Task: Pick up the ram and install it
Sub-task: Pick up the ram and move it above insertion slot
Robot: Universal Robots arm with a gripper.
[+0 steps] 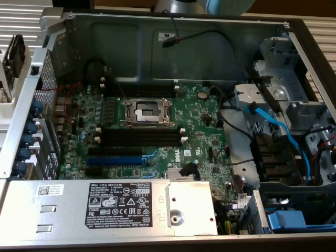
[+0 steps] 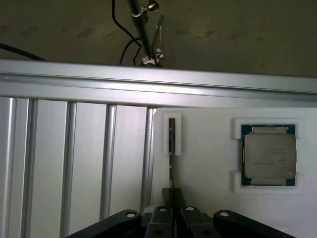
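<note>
In the wrist view, the rails (image 2: 69, 163) of an aluminium frame run beside a white tray (image 2: 208, 148). The ram (image 2: 171, 148) stands on edge along the tray's edge nearest those rails, its far end held in a narrow pocket. That likely keeps the thin strip upright, with both faces free for a pinch. The gripper (image 2: 172, 194) is at the ram's near end, jaws pressed in on either face and pinching it. The ram looks seated in its pocket, not lifted. Farther across the tray a CPU (image 2: 269, 156) lies flat in its own recess, well apart from the ram.

In the exterior view the case (image 1: 157, 47) lies open with the board facing up, probably so parts can go straight down. Near the board's middle, the black slots (image 1: 142, 137) just beside the socket (image 1: 147, 112) are empty, with white clips at their ends.
</note>
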